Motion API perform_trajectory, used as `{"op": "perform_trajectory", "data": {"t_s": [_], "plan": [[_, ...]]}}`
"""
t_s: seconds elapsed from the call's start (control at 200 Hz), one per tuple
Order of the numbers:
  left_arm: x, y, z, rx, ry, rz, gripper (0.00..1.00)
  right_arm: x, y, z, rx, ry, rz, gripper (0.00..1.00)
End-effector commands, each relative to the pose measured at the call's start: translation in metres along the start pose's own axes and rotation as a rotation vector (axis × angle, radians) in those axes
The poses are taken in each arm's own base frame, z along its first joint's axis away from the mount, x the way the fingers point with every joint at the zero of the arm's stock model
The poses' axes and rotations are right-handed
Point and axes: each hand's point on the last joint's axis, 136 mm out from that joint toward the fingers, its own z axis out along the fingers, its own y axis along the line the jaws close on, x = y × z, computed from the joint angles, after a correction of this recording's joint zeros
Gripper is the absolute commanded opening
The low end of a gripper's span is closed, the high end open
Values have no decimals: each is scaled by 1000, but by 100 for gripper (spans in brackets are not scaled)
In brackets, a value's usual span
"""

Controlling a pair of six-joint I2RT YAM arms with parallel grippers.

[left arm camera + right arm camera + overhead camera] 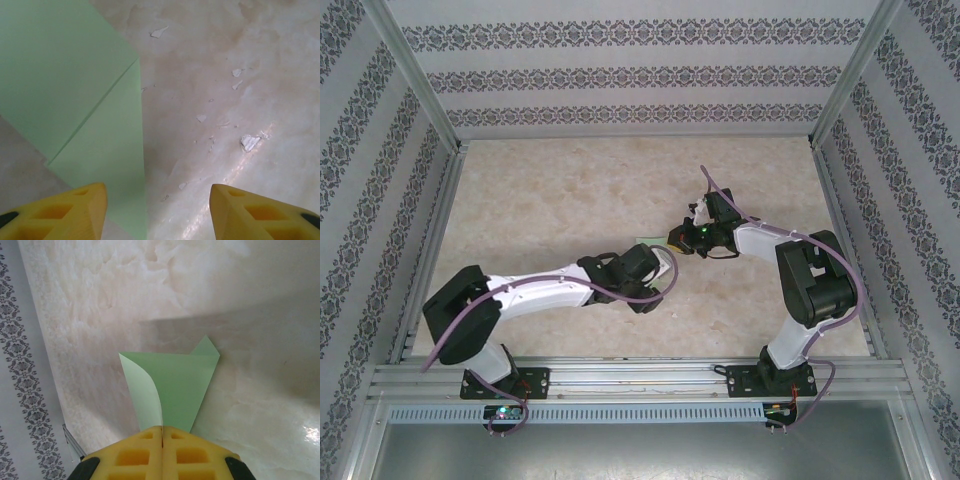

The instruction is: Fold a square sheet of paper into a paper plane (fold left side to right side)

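Currently: right end effector (162, 431) clenching the folded sheet of paper (182, 382), one flap (145, 395) curling; left end effector (157, 202) hanging released over it, middle of the counter (250, 60); advisable: left pinning while edges are aligning

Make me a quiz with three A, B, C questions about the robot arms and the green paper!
1. In the left wrist view, where is the paper? A left side. B right side. C top right corner.
2. What colour are the gripper fingers? A blue. B yellow. C red.
3. What is the right gripper doing? A spread wide open. B shut on the paper. C holding a cup.
Answers: 1 A, green covers the left part there. 2 B, both wrist views show yellow fingers. 3 B, its fingers meet on the paper's edge.
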Motion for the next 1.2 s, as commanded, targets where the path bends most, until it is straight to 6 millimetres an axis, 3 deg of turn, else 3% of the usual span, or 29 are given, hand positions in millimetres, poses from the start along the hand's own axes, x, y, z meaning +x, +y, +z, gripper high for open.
{"op": "perform_trajectory", "data": {"t_s": [0.0, 0.28, 0.704, 0.999, 1.194], "plan": [[3, 1, 7, -55, 58, 67, 57, -7, 2, 0, 10, -14, 13, 0], [10, 9, 32, -140, 160, 123, 58, -6, -3, 2, 18, -9, 19, 0], [14, 20, 44, -206, 196, 138, 57, -5, -8, 5, 25, -2, 28, 0], [19, 24, 46, -230, 203, 136, 49, -4, -11, 7, 31, 0, 28, 0], [23, 26, 47, -234, 207, 133, 36, -3, -14, 8, 35, 5, 31, 0]]}}
